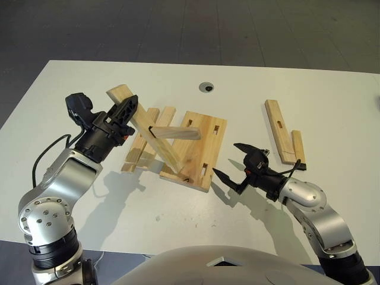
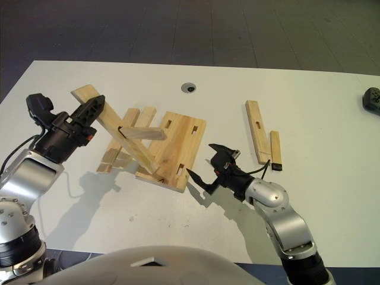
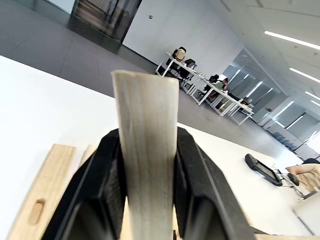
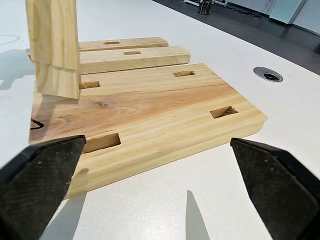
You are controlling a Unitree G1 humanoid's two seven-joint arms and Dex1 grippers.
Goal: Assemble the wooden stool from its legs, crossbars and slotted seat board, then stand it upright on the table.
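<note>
Here, left fingers (image 1: 126,110) tight on leg (image 1: 143,125); right fingers (image 1: 243,146) wide, beside seat board (image 1: 196,154).

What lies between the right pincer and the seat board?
Only bare table; the left eye view shows a white strip separating the open right pincer from the seat board.
</note>
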